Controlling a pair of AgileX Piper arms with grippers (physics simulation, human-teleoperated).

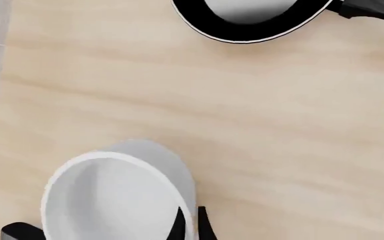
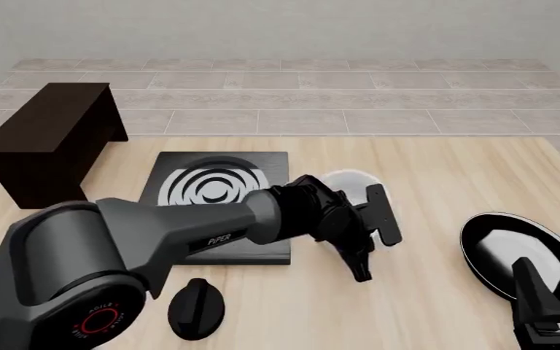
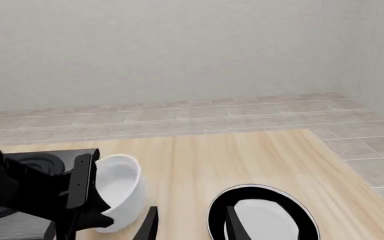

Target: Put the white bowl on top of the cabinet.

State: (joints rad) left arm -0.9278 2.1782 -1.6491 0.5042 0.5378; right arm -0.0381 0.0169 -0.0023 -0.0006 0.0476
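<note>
Held tilted above the pale wood-grain table [image 2: 436, 168] just right of the flat black stove plate with grey rings [image 2: 216, 191]: the deep, glossy white round bowl [image 2: 350, 187], left gripper [image 2: 375, 232] clamped over its wall, one finger inside. Looked rigid, light, slick; best pinched at the rim. Stood well apart at far left: the dark brown wooden box cabinet [image 2: 52, 142]. Rested spread and empty near the black pan with whitish inside [image 2: 513, 251]: right gripper [image 3: 190, 225].

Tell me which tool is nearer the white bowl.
Left. The left tool is at the white bowl, one finger inside its rim. The right tool hangs apart, near the black pan.
</note>
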